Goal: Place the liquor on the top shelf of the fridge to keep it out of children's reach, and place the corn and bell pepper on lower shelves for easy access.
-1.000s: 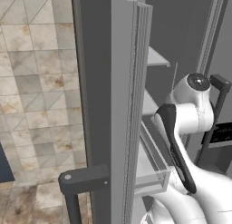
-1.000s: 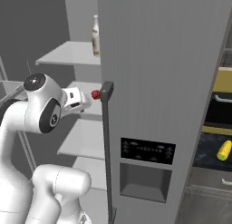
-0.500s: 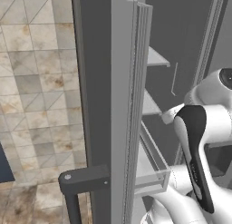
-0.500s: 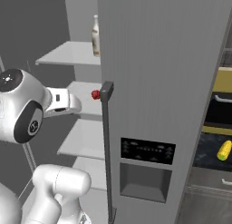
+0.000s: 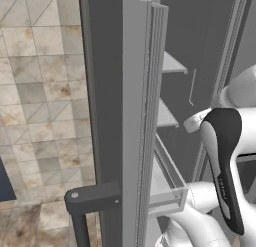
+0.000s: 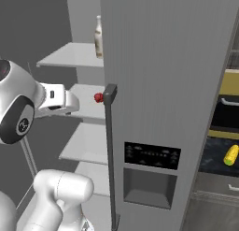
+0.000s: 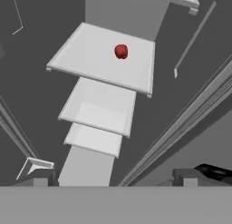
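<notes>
Left base view: the arm (image 5: 222,176) has swung rearward and toward the right edge compared with a second ago, withdrawing from the fridge (image 5: 125,106) interior. The shelf panels behind the open door edge carry nothing visible from this side.

Right base view: the liquor (image 6: 99,37) stands on the top shelf (image 6: 74,56), near its right edge against the door. The bell pepper (image 6: 98,97) rests on the shelf below (image 6: 86,101), near its middle. The wrist has drawn back to the left, well apart from the pepper. The corn (image 6: 230,155) lies on the dark table at the far right, not yet moved.

Hand view: the bell pepper (image 7: 121,51) sits alone on its shelf panel; the pincer (image 7: 116,177) is released and empty, tips spread wide. Judgement: two placements done; the corn remains.
</notes>
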